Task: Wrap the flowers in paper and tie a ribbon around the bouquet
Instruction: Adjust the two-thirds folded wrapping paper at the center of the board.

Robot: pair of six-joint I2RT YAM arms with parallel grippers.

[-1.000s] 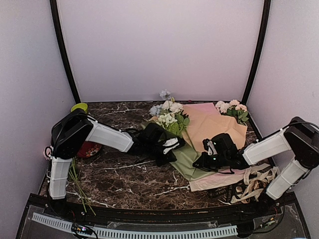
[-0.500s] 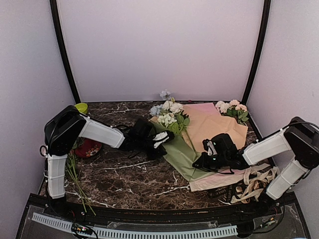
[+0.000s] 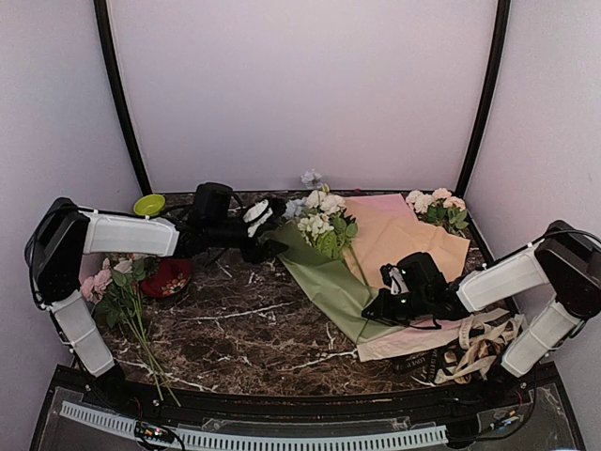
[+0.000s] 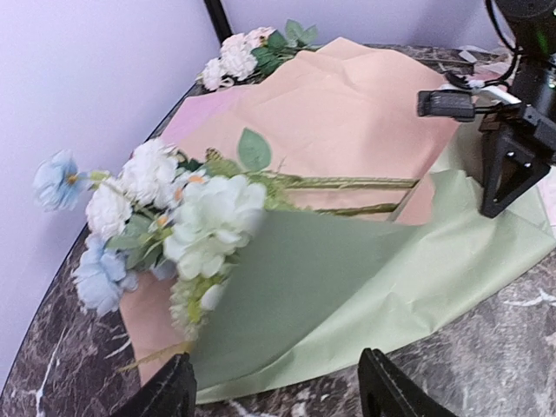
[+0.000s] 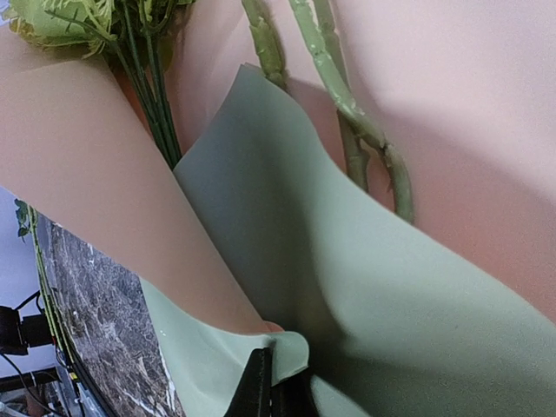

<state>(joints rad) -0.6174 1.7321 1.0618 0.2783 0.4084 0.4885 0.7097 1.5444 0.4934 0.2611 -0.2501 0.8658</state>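
Left wrist view: creased sage-green paper sheet (image 4: 365, 261) is half-wrapped over cream-and-blue flowers (image 4: 204, 221) ahead of the released left tool (image 4: 278, 391), clenched by the right tool (image 5: 280, 382); second fold is required.

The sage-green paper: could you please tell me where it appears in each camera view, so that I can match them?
Top external: the paper lies mid-table, slanting from the flowers down to the right gripper.
Left wrist: lower middle and right, one flap curled up against the flowers.
Right wrist: fills the lower right, its edge pinched at the bottom.
Shared landmark: the tan kraft sheet beneath it.
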